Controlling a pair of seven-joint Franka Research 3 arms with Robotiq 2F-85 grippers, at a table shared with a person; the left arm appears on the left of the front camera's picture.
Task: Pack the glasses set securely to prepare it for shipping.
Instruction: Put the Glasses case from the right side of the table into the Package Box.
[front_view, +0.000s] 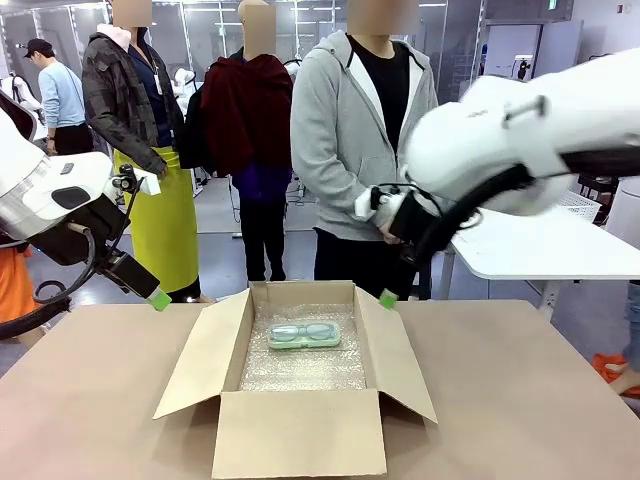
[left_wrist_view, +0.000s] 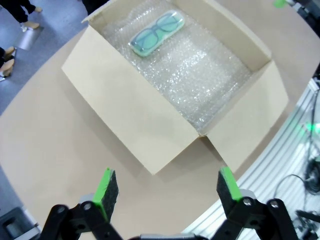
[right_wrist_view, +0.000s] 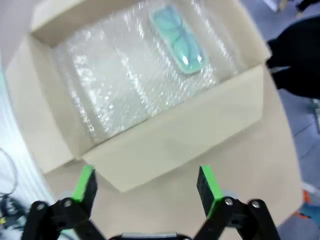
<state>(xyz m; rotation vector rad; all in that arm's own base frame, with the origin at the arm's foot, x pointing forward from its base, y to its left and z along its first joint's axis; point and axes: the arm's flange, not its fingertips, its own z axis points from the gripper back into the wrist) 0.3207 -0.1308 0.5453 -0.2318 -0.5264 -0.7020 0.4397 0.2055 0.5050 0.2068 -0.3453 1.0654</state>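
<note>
A mint green glasses case (front_view: 303, 336) lies flat on bubble wrap at the far end of an open cardboard box (front_view: 190, 370). Dark frames show through the case (left_wrist_view: 156, 33) in the left wrist view, and the case (right_wrist_view: 179, 44) also shows from the right wrist. My left gripper (left_wrist_view: 167, 194) hangs open and empty above the table, outside the box's left flap; its green pad (front_view: 159, 299) shows in the front view. My right gripper (right_wrist_view: 145, 190) is open and empty too, above the right flap, its green pad (front_view: 388, 297) near the far right corner.
The box (left_wrist_view: 125, 115) sits mid-table with all flaps spread open and bubble wrap (front_view: 305, 365) lining its floor. A person in a grey hoodie (front_view: 345, 130) stands at the far side, hands together. A white table (front_view: 540, 245) stands at the right rear.
</note>
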